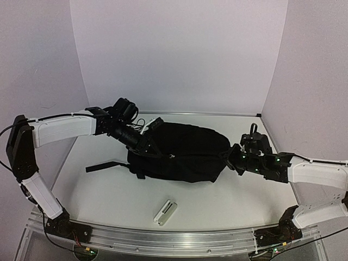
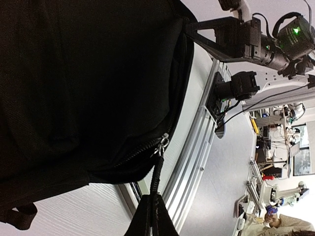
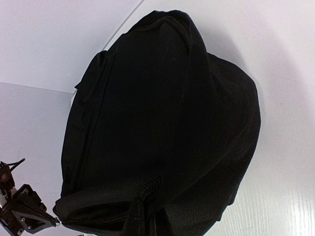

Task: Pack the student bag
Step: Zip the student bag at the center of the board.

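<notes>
while the left hand (image 2: 153, 204) pinches the zip pull (image 2: 157, 169) and the right hand (image 1: 232, 156) pinches the student bag (image 1: 179, 152) end, opp. tugs could jam the zip or slip either grip.

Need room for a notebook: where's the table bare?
Bare table in front of the student bag, either side of the white object, and behind the bag. Crowded where left gripper holds the zip pull and right gripper holds the bag's end.
</notes>
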Robot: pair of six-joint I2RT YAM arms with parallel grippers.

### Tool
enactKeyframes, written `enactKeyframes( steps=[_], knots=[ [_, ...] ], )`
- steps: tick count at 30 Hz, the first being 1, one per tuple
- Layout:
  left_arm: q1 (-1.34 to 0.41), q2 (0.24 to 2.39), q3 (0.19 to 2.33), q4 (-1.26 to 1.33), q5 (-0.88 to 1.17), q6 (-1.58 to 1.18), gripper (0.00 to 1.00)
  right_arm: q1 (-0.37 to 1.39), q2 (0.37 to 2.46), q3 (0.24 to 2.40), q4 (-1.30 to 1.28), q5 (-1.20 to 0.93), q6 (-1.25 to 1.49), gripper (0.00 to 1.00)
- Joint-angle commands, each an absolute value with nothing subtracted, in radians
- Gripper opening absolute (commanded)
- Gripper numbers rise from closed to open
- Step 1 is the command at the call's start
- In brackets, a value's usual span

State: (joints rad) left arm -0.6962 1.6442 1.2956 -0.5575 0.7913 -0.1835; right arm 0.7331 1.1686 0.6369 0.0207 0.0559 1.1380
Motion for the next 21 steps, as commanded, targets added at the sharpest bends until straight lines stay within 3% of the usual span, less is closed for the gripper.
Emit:
enactKeyframes(
  steps=[1,6,7,10,13,14,21],
  knots=[
    [-0.596,1.53,1.243,-0.563,0.758,-0.222,0.0,0.649,1.181,0.642,-0.088,0.251,1.097,0.0],
    [-0.597,1.544,1.236,-0.527,0.918,-0.236,0.03,0.649,1.195,0.681,-0.083,0.215,1.008,0.0],
    [-0.596,1.544,1.241,-0.526,0.917,-0.236,0.09,0.649,1.2,0.691,-0.085,0.214,0.987,0.0],
    [-0.594,1.53,1.265,-0.515,0.843,-0.242,0.45,0.647,1.225,0.711,-0.1,0.247,0.956,0.0],
    [-0.576,1.528,1.284,-0.482,0.769,-0.259,0.7,0.625,1.269,0.727,-0.111,0.265,0.934,0.0],
    [-0.562,1.537,1.292,-0.476,0.758,-0.264,0.74,0.615,1.285,0.733,-0.113,0.267,0.923,0.0],
    [-0.445,1.686,1.342,-0.384,0.734,-0.335,0.8,0.449,1.407,0.818,-0.115,0.247,0.777,0.0]
  ],
)
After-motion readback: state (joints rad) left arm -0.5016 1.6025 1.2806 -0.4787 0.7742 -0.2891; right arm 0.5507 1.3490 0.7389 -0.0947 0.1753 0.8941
